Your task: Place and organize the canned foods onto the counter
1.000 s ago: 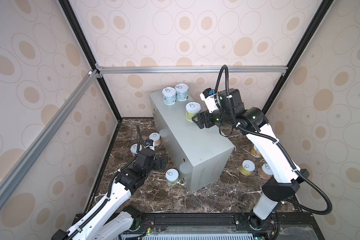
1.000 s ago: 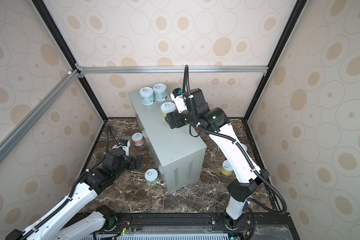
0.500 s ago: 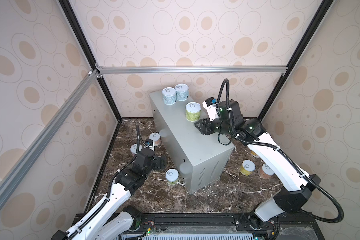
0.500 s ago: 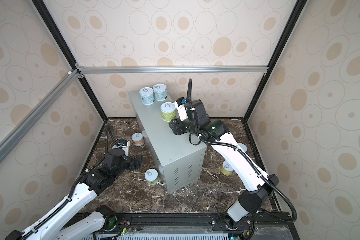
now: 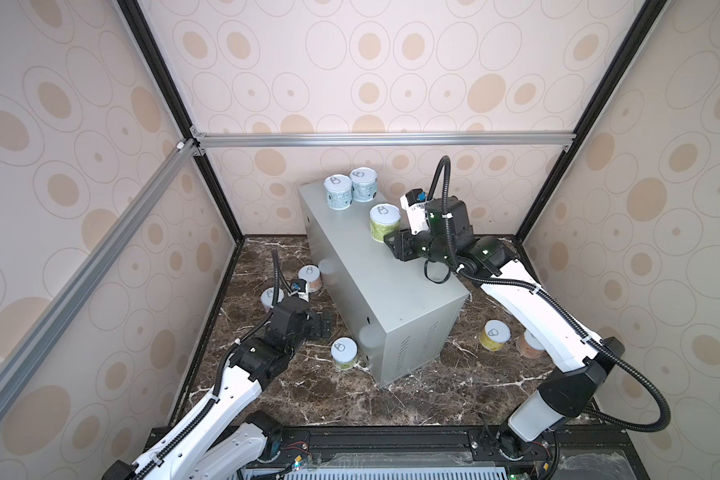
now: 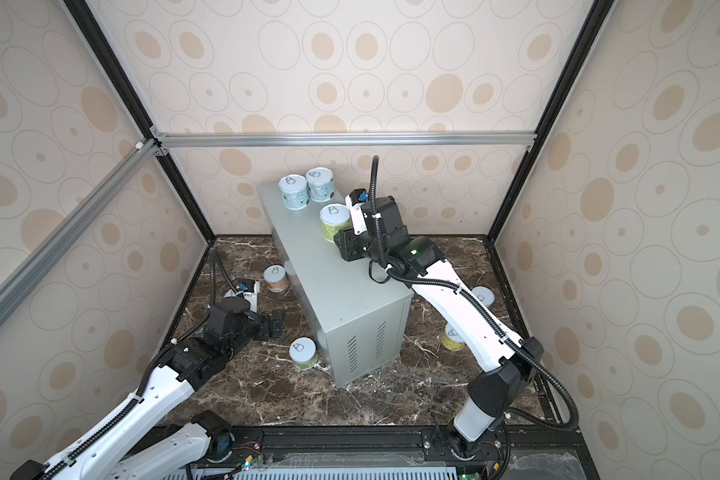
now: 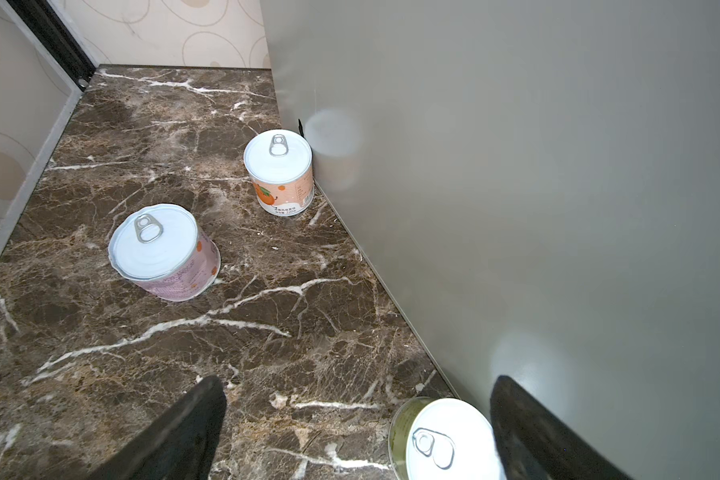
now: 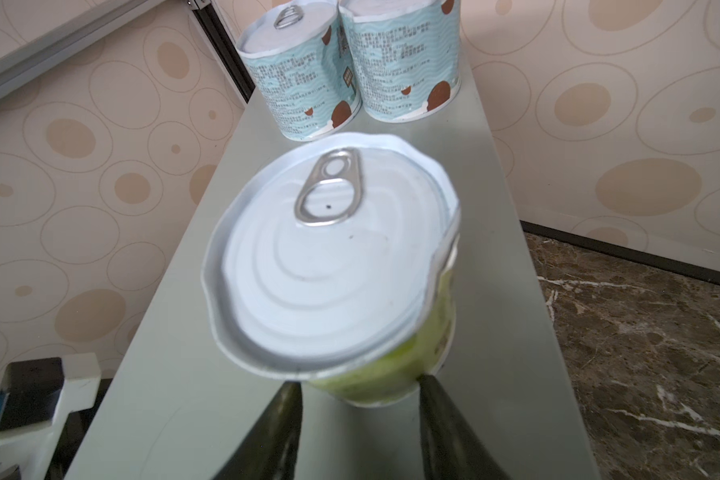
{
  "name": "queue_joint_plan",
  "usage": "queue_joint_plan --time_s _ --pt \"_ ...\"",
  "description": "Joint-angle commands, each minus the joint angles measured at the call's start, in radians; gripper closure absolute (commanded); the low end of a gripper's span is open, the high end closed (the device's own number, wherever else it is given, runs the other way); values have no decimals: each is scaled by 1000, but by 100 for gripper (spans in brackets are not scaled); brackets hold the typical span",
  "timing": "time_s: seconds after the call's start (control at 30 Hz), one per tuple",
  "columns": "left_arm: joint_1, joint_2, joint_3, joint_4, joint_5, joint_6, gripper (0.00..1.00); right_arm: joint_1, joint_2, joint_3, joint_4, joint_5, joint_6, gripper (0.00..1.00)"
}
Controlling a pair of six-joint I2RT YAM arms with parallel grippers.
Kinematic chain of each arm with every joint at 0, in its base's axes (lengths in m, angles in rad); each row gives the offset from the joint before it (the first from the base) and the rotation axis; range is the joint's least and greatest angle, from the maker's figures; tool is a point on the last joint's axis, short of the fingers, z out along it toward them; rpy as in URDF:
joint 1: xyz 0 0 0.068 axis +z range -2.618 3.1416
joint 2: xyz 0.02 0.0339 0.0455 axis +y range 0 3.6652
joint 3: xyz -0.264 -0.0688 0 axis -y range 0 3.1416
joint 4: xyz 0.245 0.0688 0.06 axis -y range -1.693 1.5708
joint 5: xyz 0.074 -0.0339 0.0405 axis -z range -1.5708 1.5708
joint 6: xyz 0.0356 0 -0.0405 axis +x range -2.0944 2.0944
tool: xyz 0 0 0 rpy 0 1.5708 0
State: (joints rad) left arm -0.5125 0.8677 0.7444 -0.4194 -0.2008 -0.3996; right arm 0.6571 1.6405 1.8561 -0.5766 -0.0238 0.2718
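Marble [image 5: 391, 399], dark brown with white veins, fills the lower middle of both top views, just above a black base rail [image 5: 391, 436]. At lower left the left gripper [image 5: 323, 326] hangs low over it, fingers spread wide and empty. Just beside it a green-label tin [image 5: 344, 353] stands near the foot of the grey counter [image 5: 391, 291], which runs up the centre. A pink tin [image 7: 165, 249] and an orange tin [image 7: 279, 170] stand further back, and a yellow tin [image 5: 494, 334] stands at right. On the counter's top the right gripper [image 5: 393, 244] is part shut, its fingertips low against the near side of a green can [image 5: 384, 222]. Two teal tins [image 5: 338, 192] stand side by side at its far end. Beige oval-patterned walls [image 5: 350, 62] and an aluminium bar [image 5: 371, 139] close the room.
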Motion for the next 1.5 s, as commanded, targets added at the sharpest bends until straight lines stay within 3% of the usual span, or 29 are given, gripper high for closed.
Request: queue_joint_plan --time_s 0.0,0.63,1.47 --pt "-3 -5 3 11 6 -4 1 9 30 46 32 15 4 53" --pt "-3 14 4 14 31 2 1 -6 148 151 57 137 30 53" --pt "-2 33 4 11 34 3 1 -59 236 255 45 107 63 53"
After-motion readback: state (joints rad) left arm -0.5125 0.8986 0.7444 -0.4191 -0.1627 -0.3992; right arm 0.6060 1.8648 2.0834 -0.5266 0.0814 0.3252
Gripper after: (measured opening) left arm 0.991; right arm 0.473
